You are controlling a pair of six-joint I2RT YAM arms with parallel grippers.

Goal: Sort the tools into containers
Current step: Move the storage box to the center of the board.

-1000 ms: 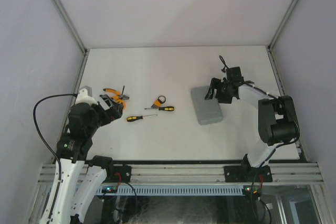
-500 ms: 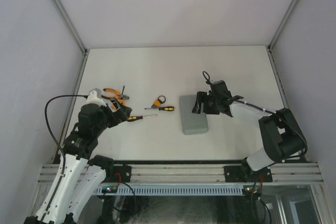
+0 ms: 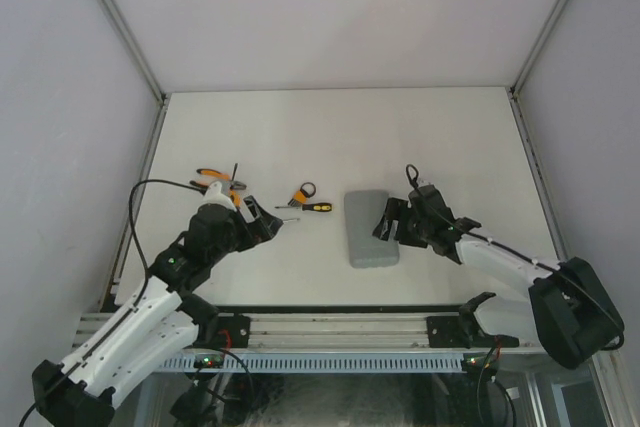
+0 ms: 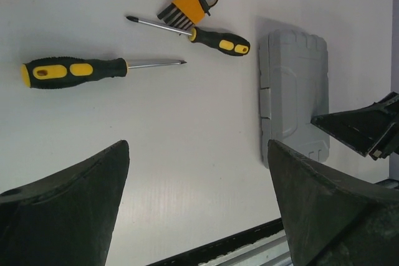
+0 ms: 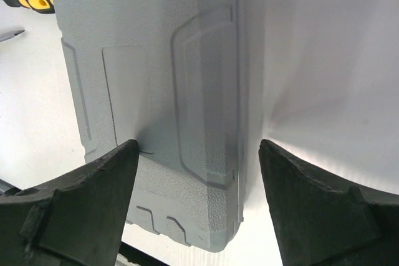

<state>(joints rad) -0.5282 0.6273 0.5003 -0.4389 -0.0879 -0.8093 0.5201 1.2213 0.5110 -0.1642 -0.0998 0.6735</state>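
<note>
Black and spread wide, the fingers of my left gripper (image 4: 196,144) have hold of nothing; only pale table (image 4: 187,123) lies between them. Just beyond them lies the larger yellow-and-black screwdriver (image 4: 81,70). Farther off are the smaller screwdriver (image 4: 212,34) and the orange hex-key set (image 4: 187,4) on its ring, the two touching. The orange-handled pliers (image 3: 215,179) lie at the far left of the group.

My right gripper (image 5: 196,144) is open just as wide and grips nothing. One finger hangs over the grey tool case (image 5: 156,91), the other over the table past the case's right edge. I cannot tell whether either touches. The case is closed and lies flat near the middle of the table, to the right of the tools and apart from them.
</note>
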